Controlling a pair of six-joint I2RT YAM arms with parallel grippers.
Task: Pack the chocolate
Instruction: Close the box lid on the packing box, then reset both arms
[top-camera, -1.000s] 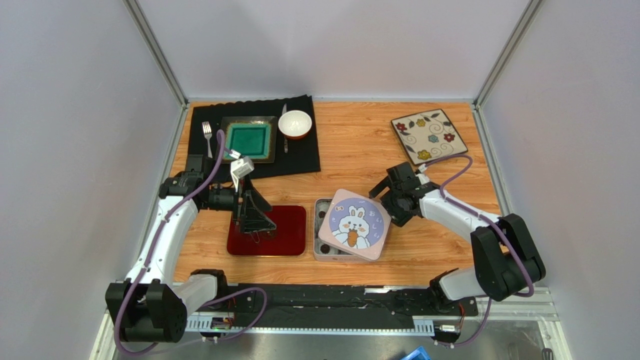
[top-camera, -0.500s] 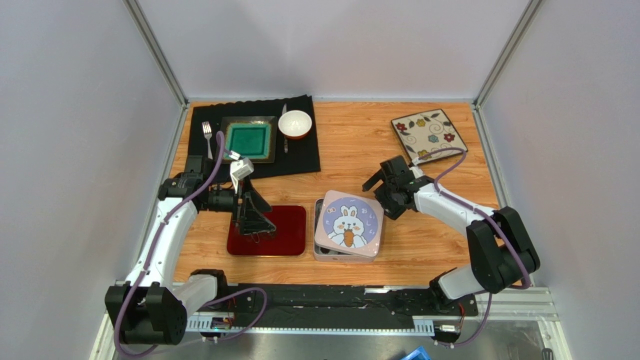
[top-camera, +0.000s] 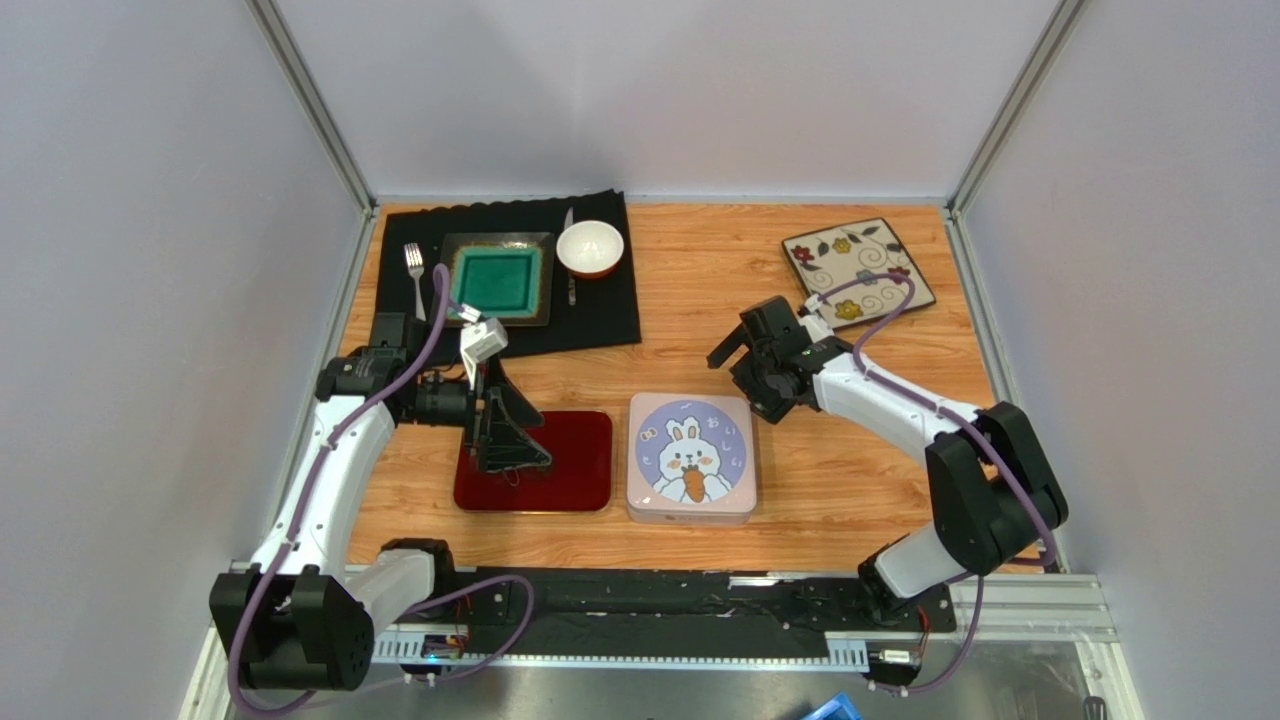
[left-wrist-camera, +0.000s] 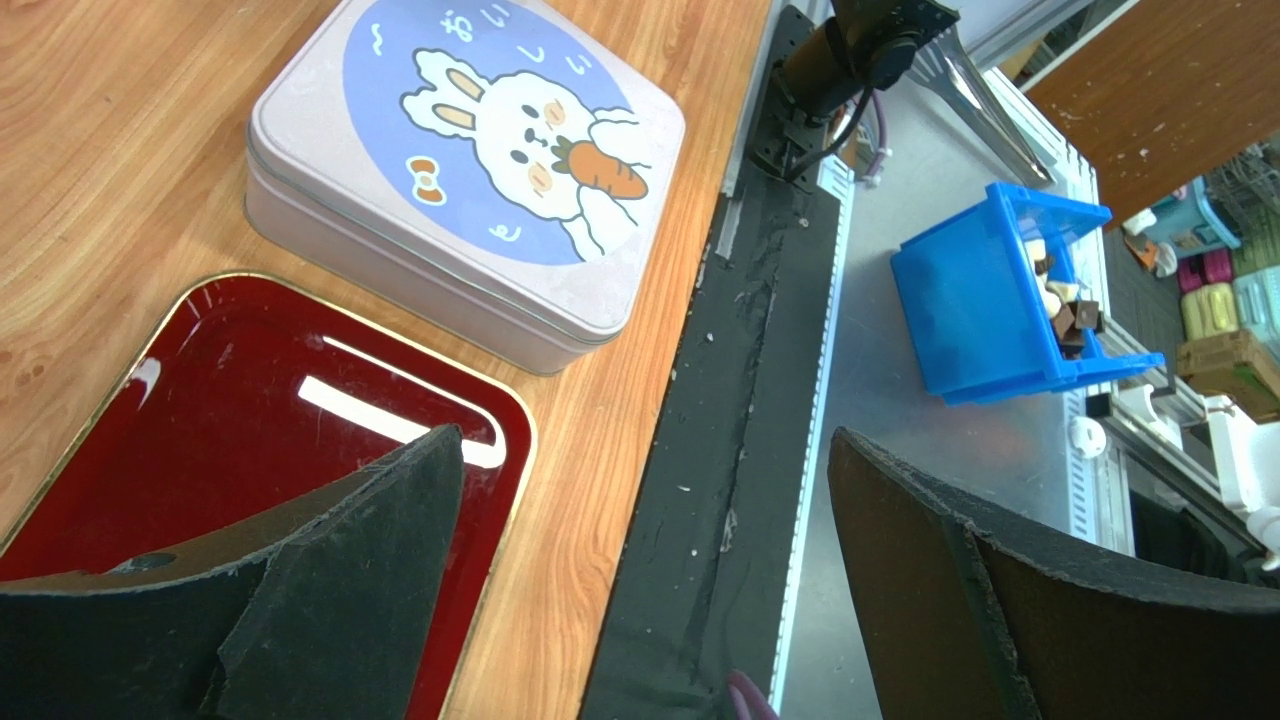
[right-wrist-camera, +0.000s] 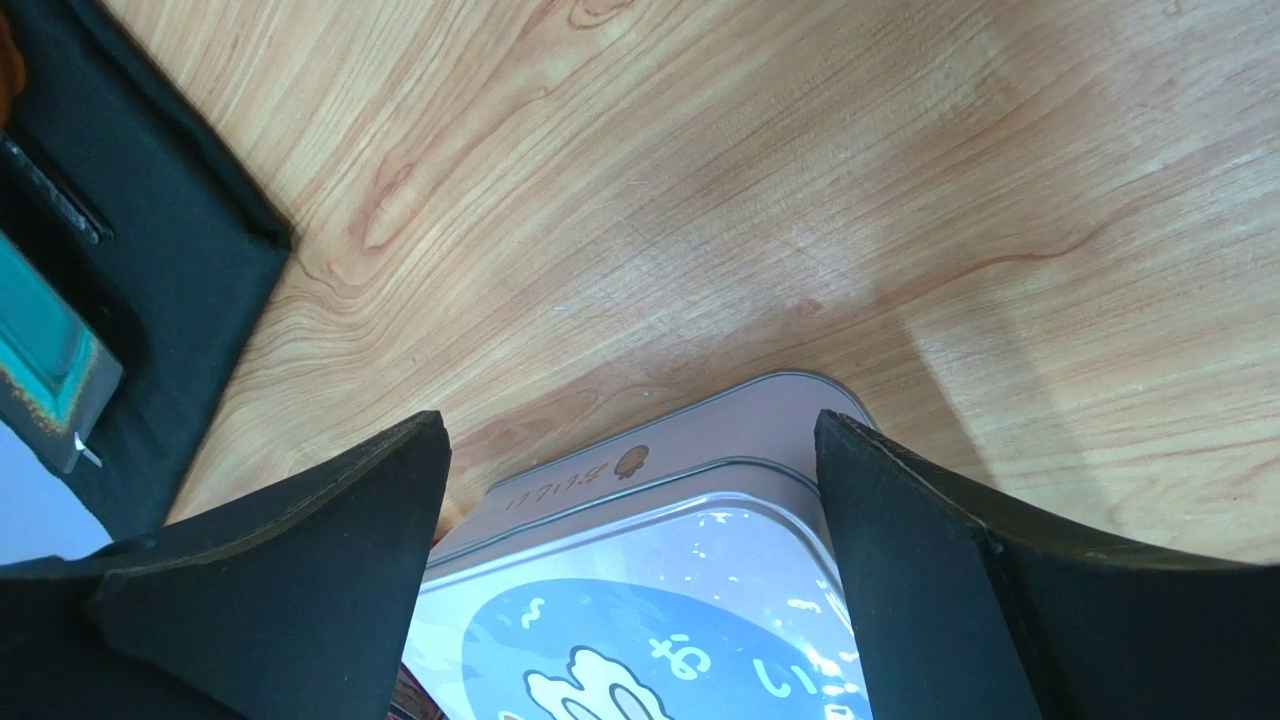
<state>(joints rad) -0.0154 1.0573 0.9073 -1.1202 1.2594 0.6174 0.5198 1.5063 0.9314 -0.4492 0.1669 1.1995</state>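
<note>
A pink square tin (top-camera: 691, 458) with a rabbit and carrot on its lid lies flat and closed on the wooden table; it also shows in the left wrist view as the tin (left-wrist-camera: 466, 150) and in the right wrist view as the tin (right-wrist-camera: 661, 600). The chocolate is hidden. My right gripper (top-camera: 744, 378) hovers open just behind the tin's far right corner, and the right gripper (right-wrist-camera: 631, 423) holds nothing. My left gripper (top-camera: 508, 443) stands open over the empty dark red tray (top-camera: 579, 458), and the left gripper (left-wrist-camera: 643, 438) is empty.
A black mat (top-camera: 609, 308) at the back left carries a green square plate (top-camera: 498, 279), a fork (top-camera: 415, 270) and a white bowl (top-camera: 589, 248). A floral plate (top-camera: 857, 270) lies back right. A blue bin (left-wrist-camera: 999, 308) with small blocks sits beyond the table's near edge.
The rabbit lid, tilted on the tin a second ago, now sits flat and square on it. My right gripper has let go and drawn back toward the table's far side. The left arm stayed put.
</note>
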